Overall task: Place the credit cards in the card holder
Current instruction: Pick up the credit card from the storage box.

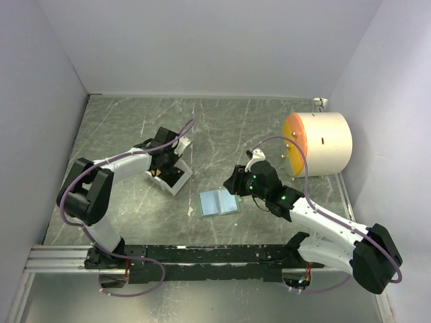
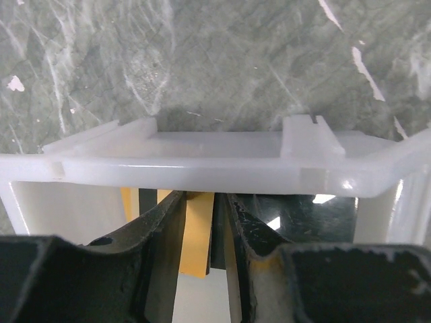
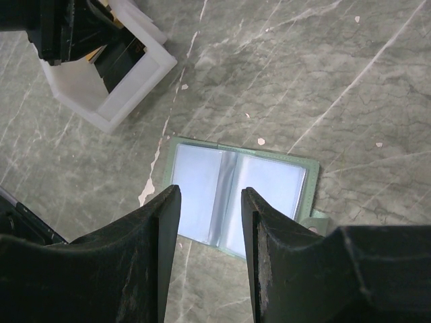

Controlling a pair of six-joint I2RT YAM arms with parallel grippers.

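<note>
A grey-green, marble-veined table is enclosed by pale walls at the back and sides. A shallow white tray is set on it left of centre, turned at an angle to the table's edges. The card holder is laid open and flat near the middle, its light blue inside turned up, apart from the tray. A white drum with an orange face is laid on its side at the far right. Small white flecks are scattered on the surface beside the card holder.
</note>
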